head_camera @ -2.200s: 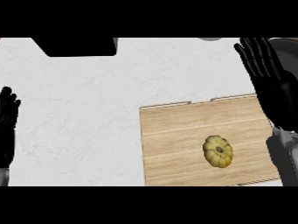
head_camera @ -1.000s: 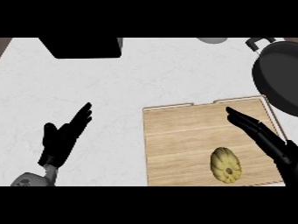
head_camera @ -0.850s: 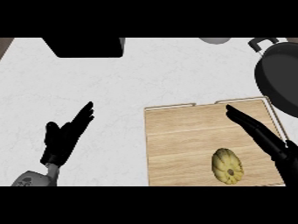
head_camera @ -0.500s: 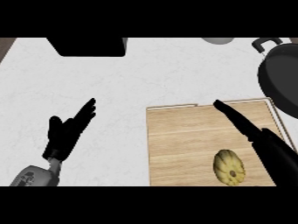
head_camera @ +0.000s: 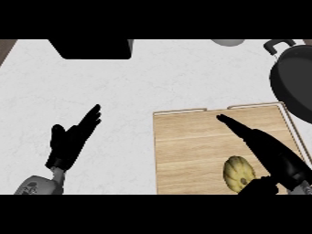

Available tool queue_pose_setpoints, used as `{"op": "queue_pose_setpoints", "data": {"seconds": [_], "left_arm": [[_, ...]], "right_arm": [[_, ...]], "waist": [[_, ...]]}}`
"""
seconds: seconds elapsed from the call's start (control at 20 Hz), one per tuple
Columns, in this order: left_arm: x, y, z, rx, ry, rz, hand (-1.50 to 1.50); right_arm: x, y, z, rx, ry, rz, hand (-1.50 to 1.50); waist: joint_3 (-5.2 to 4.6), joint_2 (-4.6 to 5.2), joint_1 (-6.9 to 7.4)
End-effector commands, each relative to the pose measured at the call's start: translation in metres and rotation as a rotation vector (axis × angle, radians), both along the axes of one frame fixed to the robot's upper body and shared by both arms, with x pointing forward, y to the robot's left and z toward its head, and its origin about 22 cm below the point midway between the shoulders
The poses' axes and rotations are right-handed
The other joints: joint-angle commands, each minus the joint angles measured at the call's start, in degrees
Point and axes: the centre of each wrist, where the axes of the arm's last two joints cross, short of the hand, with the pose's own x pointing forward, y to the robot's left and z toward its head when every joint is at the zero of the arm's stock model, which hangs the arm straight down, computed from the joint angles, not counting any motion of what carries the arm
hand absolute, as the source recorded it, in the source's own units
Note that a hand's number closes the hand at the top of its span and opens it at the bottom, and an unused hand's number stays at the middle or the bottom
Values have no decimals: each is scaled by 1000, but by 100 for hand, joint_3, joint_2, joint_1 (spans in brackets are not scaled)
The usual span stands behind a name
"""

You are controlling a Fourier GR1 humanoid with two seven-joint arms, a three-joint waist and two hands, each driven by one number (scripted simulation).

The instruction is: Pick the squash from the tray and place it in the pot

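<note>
A yellow ridged squash [head_camera: 239, 172] lies on the wooden tray [head_camera: 192, 151] near its lower right part. My right hand [head_camera: 270, 151] hangs over the tray with straight fingers pointing up-left; its thumb [head_camera: 260, 187] sits just below the squash, touching or nearly touching it. The black pot [head_camera: 305, 84] stands at the right edge, above and right of the tray, partly cut off. My left hand [head_camera: 72, 139] is open over the white counter at lower left, well away from the tray.
A black box-like object [head_camera: 94, 48] sits at the counter's far edge, upper left. A pale round item [head_camera: 227, 42] shows at the top, left of the pot's handle [head_camera: 277, 44]. Brown floor shows at far left.
My right hand has swung from upright beside the pot down over the tray, its thumb now beside the squash. The left hand has shifted inward and the view has moved.
</note>
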Motion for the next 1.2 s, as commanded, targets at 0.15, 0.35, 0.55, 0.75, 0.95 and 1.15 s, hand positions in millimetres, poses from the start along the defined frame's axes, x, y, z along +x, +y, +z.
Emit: {"op": "queue_pose_setpoints", "data": {"seconds": [0.15, 0.35, 0.55, 0.75, 0.95, 1.15], "left_arm": [[16, 17, 1, 12, 1, 3, 0], [-8, 13, -17, 4, 1, 10, 0], [0, 9, -9, 1, 12, 27, 0], [-4, -5, -8, -8, 3, 13, 0], [11, 15, 7, -1, -4, 24, 0], [-9, 18, -14, 20, 7, 17, 0]], "right_arm": [[8, -26, -20, -16, -73, -25, -150], [-3, -54, -8, 41, -78, -19, -150], [7, -69, -41, 164, -16, -5, -150], [6, -56, -64, 298, -11, 2, -150], [-2, -75, -70, 379, 45, -29, -150], [8, -66, -94, 397, 69, -47, -150]], "waist": [[0, -4, -32], [0, -11, -36], [1, -3, -27], [2, -5, -11], [1, -6, -43], [1, -4, -13]]}}
